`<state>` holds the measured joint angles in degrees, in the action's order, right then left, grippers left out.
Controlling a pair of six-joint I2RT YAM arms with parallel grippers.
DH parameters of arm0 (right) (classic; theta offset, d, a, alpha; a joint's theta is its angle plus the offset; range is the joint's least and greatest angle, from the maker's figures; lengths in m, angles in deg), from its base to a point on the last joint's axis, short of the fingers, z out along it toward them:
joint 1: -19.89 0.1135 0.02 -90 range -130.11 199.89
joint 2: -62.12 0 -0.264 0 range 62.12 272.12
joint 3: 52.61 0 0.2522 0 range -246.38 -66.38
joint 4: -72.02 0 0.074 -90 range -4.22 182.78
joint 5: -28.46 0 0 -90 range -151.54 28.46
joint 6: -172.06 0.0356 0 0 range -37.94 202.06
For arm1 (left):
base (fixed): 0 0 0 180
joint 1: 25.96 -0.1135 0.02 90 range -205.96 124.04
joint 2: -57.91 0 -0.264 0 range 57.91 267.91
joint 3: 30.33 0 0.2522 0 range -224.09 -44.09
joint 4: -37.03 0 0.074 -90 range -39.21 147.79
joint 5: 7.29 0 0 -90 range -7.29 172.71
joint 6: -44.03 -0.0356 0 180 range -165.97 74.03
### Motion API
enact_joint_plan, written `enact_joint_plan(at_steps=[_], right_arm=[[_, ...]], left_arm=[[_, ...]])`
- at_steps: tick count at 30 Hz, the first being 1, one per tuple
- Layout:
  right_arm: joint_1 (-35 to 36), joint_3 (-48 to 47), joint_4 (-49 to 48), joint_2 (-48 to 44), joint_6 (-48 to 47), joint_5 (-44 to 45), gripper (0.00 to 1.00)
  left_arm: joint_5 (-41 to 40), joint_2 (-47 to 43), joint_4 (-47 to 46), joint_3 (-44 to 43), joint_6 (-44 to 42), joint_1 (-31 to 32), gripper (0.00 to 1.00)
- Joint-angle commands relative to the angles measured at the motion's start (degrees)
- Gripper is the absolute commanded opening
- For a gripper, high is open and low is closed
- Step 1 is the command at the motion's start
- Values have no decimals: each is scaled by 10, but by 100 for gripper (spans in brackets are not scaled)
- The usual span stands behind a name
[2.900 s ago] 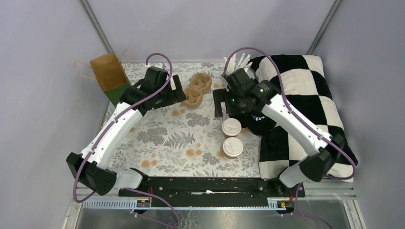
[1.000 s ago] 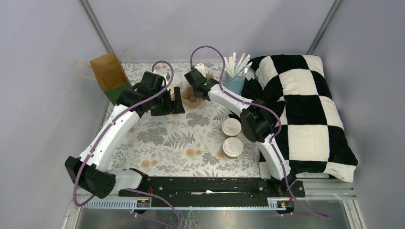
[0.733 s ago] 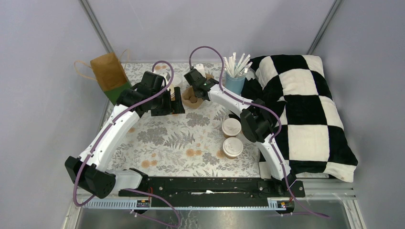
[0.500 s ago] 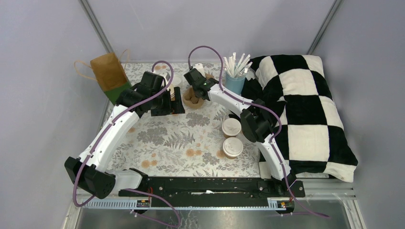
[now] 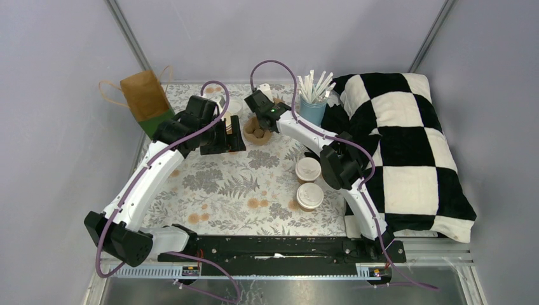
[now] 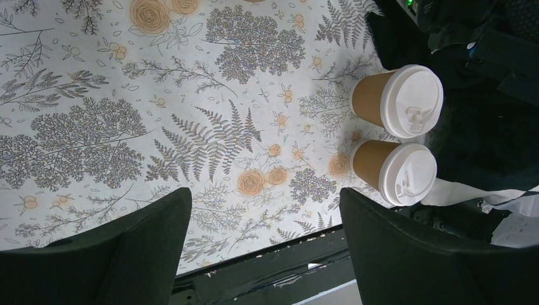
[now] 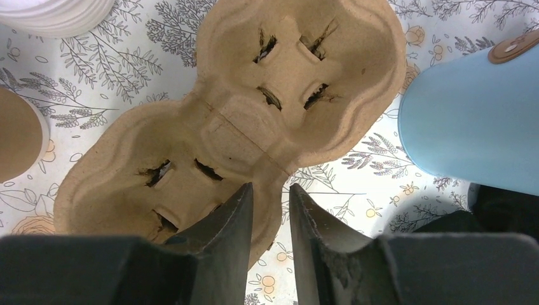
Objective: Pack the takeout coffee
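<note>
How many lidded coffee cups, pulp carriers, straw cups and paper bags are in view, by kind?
Lidded coffee cups: 2
Pulp carrier: 1
Blue straw cup: 1
Paper bag: 1
Total: 5

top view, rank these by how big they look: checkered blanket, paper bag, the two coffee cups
1. checkered blanket
2. paper bag
3. far coffee cup and near coffee cup: these look alike in size, so they are not ranked against each other.
</note>
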<state>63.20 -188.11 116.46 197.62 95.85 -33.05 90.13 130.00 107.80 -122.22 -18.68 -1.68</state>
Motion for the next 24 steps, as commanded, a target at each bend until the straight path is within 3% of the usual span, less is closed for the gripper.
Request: enact_joint_plan(at_steps=[1,7,12,17,24], right_arm=[[6,-21,14,11,20,19,35],[5,-16,12,10,22,19,33],[5,-22,11,12,15,23,24],[5,-31,16,17,9,23,0],[5,-63,58,-6,20,4,0]], left_arm=[[9,-15,-9,2,1,-3,90],[8,-14,-9,0,1,-3,90],[8,-16,-9,-1,-1,-3,90],[9,-16,-9,-1,0,-3,90],[8,-16,-7,-6,-1,-3,90]])
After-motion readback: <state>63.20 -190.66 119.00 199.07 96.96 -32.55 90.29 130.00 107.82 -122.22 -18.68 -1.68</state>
